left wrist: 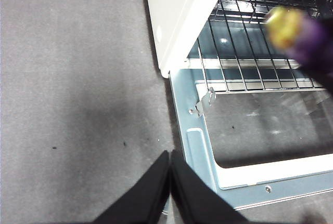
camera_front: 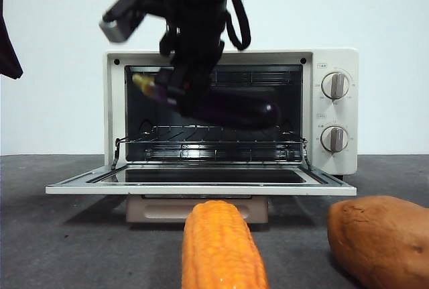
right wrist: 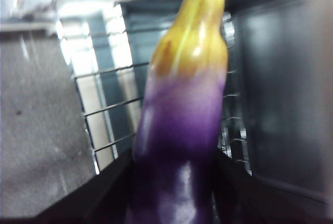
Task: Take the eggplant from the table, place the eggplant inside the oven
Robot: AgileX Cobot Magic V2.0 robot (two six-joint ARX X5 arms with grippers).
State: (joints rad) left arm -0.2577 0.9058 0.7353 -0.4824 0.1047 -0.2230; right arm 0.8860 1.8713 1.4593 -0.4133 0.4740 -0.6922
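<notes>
The right end effector [camera_front: 184,91] pinches the eggplant [camera_front: 231,109] near its stem, its long axis across the oven [camera_front: 231,61] mouth, seemingly above the rack [camera_front: 211,135]; the left end effector [left wrist: 170,182], pressed together, waits over the tabletop [left wrist: 78,104].

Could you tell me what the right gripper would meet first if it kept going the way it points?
Probably the oven's wire rack; the right gripper holds the eggplant pointing into the cavity, though depth is unclear.

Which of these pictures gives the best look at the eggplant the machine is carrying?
The right wrist view: the eggplant fills the picture, yellowish tip and purple skin, gripped in the right pincer. The front view shows its whole length inside the oven, but dark and partly behind the arm. The left wrist view catches only its blurred tip.
</notes>
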